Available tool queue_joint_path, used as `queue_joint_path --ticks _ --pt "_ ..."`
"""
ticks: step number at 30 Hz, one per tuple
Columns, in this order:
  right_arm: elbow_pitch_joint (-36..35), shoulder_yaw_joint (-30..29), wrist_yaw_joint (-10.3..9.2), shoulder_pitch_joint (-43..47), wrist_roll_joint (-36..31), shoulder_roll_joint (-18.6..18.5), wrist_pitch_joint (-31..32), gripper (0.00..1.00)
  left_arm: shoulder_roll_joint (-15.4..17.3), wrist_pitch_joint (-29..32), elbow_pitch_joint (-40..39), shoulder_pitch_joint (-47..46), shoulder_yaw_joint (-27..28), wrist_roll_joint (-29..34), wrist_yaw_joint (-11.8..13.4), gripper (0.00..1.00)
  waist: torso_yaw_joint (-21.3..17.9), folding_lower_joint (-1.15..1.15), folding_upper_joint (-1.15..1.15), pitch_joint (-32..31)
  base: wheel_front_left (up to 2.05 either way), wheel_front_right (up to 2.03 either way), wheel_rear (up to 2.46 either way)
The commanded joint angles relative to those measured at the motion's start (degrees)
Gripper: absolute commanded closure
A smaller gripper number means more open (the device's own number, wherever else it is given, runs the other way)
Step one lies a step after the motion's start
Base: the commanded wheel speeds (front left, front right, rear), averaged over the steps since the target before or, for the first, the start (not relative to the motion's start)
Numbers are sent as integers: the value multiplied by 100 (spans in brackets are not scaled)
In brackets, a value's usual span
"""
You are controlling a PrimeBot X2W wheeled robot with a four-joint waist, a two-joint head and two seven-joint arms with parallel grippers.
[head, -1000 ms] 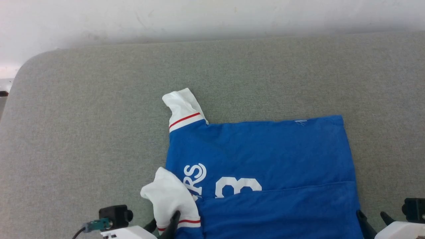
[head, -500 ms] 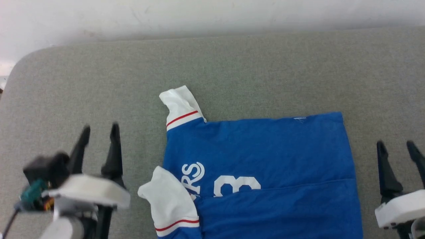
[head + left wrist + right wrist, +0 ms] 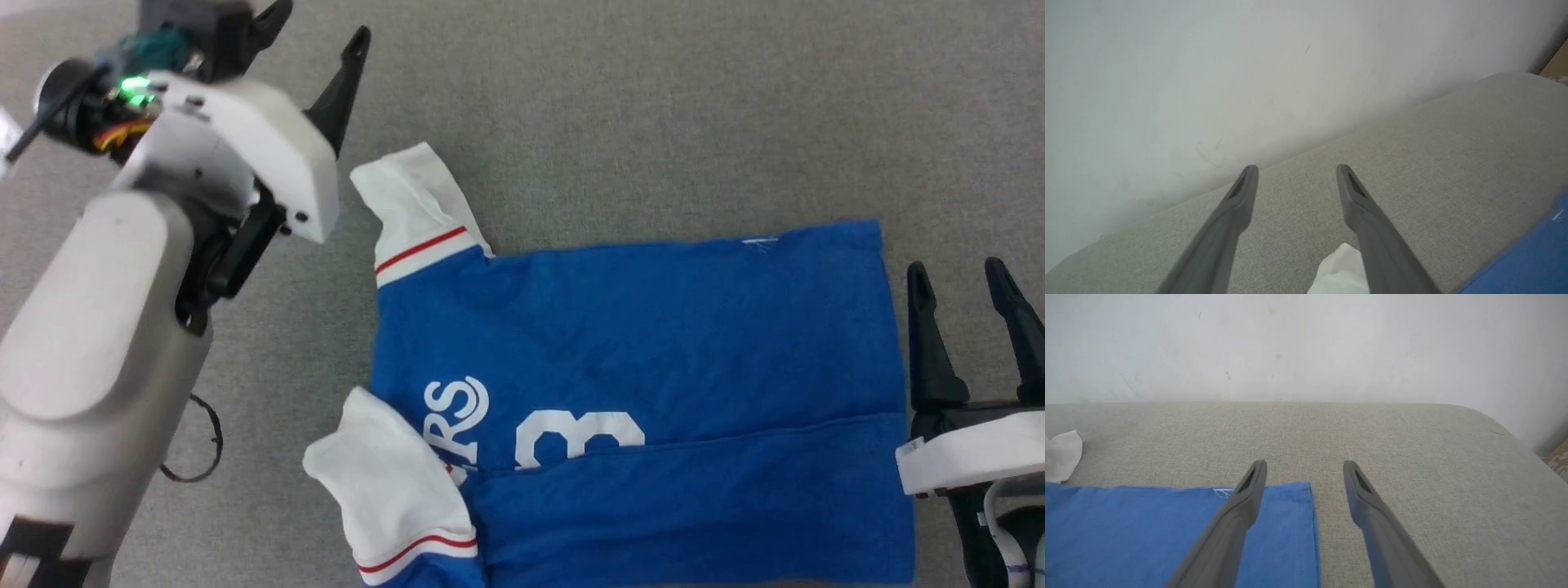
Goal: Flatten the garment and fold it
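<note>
Blue garment lies between left pincer and right pincer, both released, empty. One fold looks done; more remain.

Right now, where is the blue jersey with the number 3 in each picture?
Head view: the jersey lies across the middle and lower right.
Left wrist view: the jersey peeks in at the bottom right corner, and its white sleeve is at the bottom edge.
Right wrist view: the jersey covers the lower left.
Shared landmark: the small white stitch mark on its blue edge, seen in all three views.
</note>
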Motion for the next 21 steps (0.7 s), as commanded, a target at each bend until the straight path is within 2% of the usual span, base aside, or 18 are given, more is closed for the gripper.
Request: queue_joint_path --ticks 1,4,8,13,17,18,19,20,21 --pt "27 14 -5 -89 -16 -3 -33 0 -43 75 78 -110 -56 -1 -63 0 -118 -2 0 349 0 0 0" --pt "113 53 -5 -174 -20 -3 -61 0 -146 630 523 -493 -296 -94 -303 0 -198 -2 0 496 0 0 0" --pt "198 77 -5 -257 -43 -3 -79 0 -126 1407 989 -744 -584 -209 -534 0 -306 -2 0 613 0 0 0" --pt "262 58 -5 -295 -41 -3 -90 0 -28 2241 1271 -826 -804 -399 -652 0 -395 -2 0 684 0 0 0" --pt "304 23 -5 -294 -39 -3 -96 0 9 2738 1272 -785 -854 -604 -651 0 -414 -2 0 689 0 0 0" --pt "319 22 -5 -301 -37 -3 -95 0 29 2833 1254 -761 -872 -629 -646 9 -419 -2 0 682 0 0 0" --pt "335 23 -5 -312 -36 -3 -92 0 50 2887 1230 -734 -886 -641 -638 59 -424 -2 0 671 0 0 0" --pt "349 30 -5 -323 -35 -3 -88 0 68 2905 1205 -704 -896 -642 -628 100 -431 -2 0 654 0 0 0" --pt "360 43 -5 -335 -35 -3 -82 0 80 2907 1180 -669 -907 -648 -626 100 -438 -2 0 634 0 0 0"
